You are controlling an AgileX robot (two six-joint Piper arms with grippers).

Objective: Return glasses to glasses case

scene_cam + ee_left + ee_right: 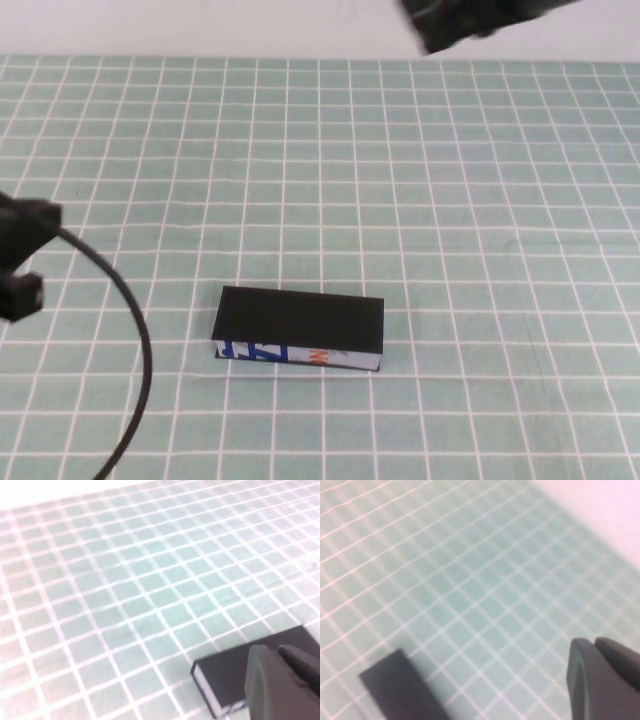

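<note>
Left gripper [22,260]: it is at the robot's-left side of the glasses case, well apart from it and a bit farther back. It holds nothing and touches nothing that I can see. It is fully shut.

Right gripper [470,22]: it is far behind the glasses case, up at the back of the table and toward the right. It looks blurry and dark. It is fully shut, and nothing shows in it.

Glasses case [299,328]: a black box lying flat on the table, nearer the front. Its lid is down. The front side has blue, white and orange print. In the left wrist view the case [240,677] shows partly behind the gripper's grey body. In the right wrist view only one dark end of the case [402,690] shows.

Glasses: I cannot see them anywhere. The case is closed, so I cannot tell if they are inside.

Cable [135,350]: a black cable curves down from the left gripper, passing to the left of the glasses case without touching it.

Table [480,200]: a green cloth with white squares lies under the glasses case.
</note>
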